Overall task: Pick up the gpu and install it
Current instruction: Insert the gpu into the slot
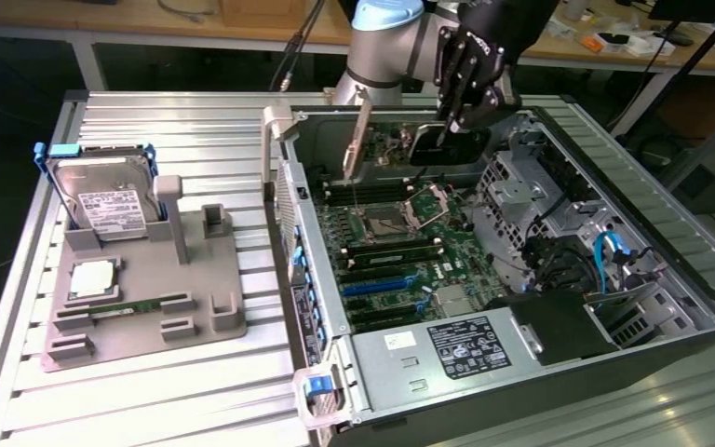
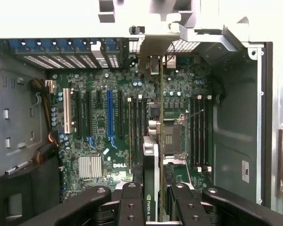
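Your gripper (image 1: 464, 124) (image 2: 154, 200) is partly closed, fingers (image 2: 132, 203) pinching the gpu (image 1: 438, 147) (image 2: 151, 155) from both sides. The card stands on edge, held up over the far part of the motherboard (image 1: 395, 270) inside the open case (image 1: 293, 200). Its silver bracket (image 1: 357, 140) (image 2: 153, 47) is at the end toward the exterior view's left, by the case's slotted wall. In the wrist view the gpu lies edge-on between the CPU socket (image 2: 173, 136) and the long slots, apart from the blue slot (image 2: 108, 113). It is not seated in any slot; whether it touches the board, you cannot tell. On the exterior view's left, a grey tray (image 1: 146, 298) sits on the table (image 1: 146, 400) with a hard drive (image 1: 107, 200) standing in it.
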You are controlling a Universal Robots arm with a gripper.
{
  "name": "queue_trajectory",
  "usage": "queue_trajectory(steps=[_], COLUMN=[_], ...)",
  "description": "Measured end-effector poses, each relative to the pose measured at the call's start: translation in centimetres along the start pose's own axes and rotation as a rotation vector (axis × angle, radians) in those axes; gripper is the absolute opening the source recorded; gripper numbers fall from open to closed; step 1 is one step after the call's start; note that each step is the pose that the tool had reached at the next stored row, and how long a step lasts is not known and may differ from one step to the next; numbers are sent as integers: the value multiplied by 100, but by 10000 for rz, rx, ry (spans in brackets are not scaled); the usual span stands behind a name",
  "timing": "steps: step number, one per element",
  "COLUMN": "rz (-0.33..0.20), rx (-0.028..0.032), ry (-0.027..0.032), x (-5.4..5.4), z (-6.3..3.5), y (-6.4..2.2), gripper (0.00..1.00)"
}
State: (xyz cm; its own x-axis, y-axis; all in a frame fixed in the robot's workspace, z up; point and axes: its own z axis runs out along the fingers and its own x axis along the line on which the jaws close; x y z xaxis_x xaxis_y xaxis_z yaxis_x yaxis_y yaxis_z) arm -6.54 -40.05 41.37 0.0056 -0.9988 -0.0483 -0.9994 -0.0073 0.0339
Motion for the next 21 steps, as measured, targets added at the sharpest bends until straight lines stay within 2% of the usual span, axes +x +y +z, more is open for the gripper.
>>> queue_trajectory(steps=[5, 11, 15, 21], rz=[-599, -603, -598, -598], rx=[-26, -27, -25, -25], ry=[21, 22, 22, 23], x=[0, 5, 54, 92], z=[6, 6, 23, 127], y=[-10, -11, -11, -14], gripper=[27, 27, 27, 27])
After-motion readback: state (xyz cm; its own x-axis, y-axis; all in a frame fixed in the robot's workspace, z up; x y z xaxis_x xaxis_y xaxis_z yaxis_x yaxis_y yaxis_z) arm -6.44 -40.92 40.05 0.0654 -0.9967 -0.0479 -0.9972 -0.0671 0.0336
